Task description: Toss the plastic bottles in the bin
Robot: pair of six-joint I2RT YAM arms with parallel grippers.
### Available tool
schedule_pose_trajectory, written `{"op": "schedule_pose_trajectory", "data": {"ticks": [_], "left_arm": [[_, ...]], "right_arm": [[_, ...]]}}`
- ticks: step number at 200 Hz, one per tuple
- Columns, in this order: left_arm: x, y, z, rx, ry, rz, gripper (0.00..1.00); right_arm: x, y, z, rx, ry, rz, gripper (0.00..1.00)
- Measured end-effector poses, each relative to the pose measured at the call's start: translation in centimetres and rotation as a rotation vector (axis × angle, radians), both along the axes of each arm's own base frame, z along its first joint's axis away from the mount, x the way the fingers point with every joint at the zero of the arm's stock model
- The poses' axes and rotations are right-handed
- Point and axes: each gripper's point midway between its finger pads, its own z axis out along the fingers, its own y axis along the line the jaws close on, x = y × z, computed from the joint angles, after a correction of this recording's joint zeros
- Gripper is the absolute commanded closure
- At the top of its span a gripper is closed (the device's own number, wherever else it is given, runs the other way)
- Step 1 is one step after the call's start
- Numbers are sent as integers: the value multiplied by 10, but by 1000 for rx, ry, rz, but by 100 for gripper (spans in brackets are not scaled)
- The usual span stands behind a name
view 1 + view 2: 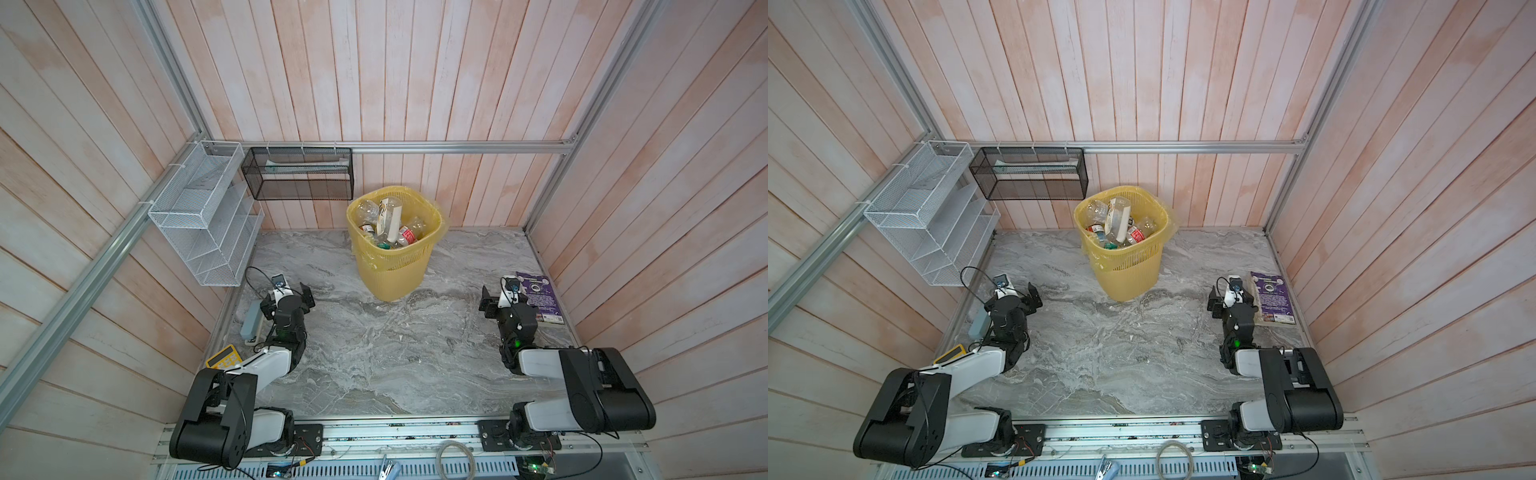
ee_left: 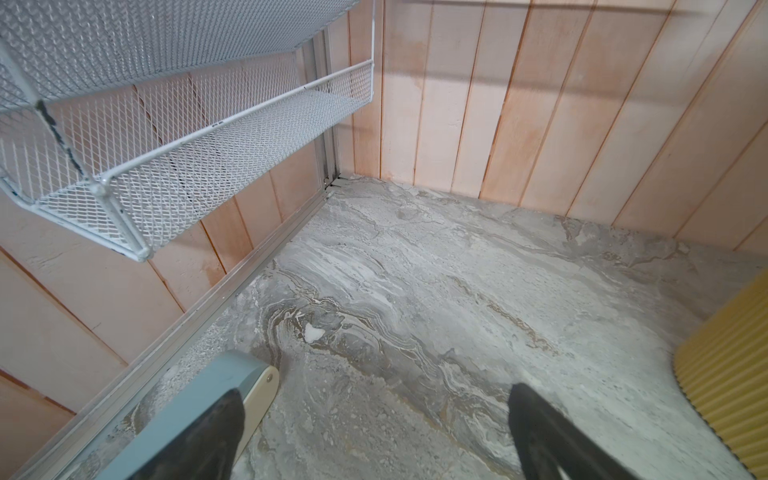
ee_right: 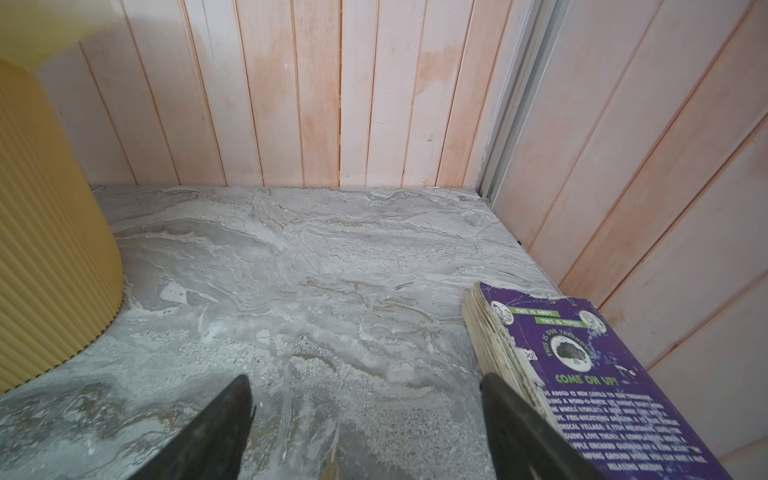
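The bin (image 1: 395, 270) (image 1: 1125, 270) is a tall yellow lattice wastebasket with a bag liner, standing at the back middle of the marble floor. Several plastic bottles (image 1: 409, 235) (image 1: 1136, 235) and a carton lie piled inside it; I see none on the floor. My left gripper (image 1: 305, 297) (image 2: 376, 390) hovers low, left of the bin, open and empty. The bin's ribbed wall (image 2: 727, 395) shows at the edge of its wrist view. My right gripper (image 1: 488, 303) (image 3: 365, 379) sits right of the bin (image 3: 41, 249), open with only floor between its fingers.
A purple book (image 1: 540, 295) (image 3: 582, 361) lies by the right wall, beside my right gripper. A blue-grey stapler-like object (image 1: 251, 324) (image 2: 199, 407) and a yellow calculator (image 1: 223, 358) lie by the left wall. A white mesh rack (image 1: 208, 216) and a black mesh basket (image 1: 299, 174) hang on the walls.
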Motion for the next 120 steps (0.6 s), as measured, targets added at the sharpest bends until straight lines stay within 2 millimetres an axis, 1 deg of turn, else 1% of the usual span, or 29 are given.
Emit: {"op": "schedule_pose_trajectory", "data": {"ticks": [17, 38, 57, 83, 107, 120], "left_arm": [[-3, 1, -3, 4, -2, 1, 0], [-7, 5, -5, 7, -13, 8, 0], [-6, 7, -2, 8, -36, 11, 0], [0, 6, -1, 17, -67, -7, 0], [6, 2, -8, 35, -71, -71, 0], [9, 1, -16, 31, -74, -106, 0]], "right_arm": [[0, -5, -12, 13, 28, -12, 16], [-4, -13, -15, 27, 11, -34, 14], [-4, -13, -12, 36, -6, -33, 7], [-3, -13, -6, 46, -31, -27, 1], [-3, -12, -4, 49, -40, -23, 1], [-3, -12, -4, 48, -42, -21, 0]]}}
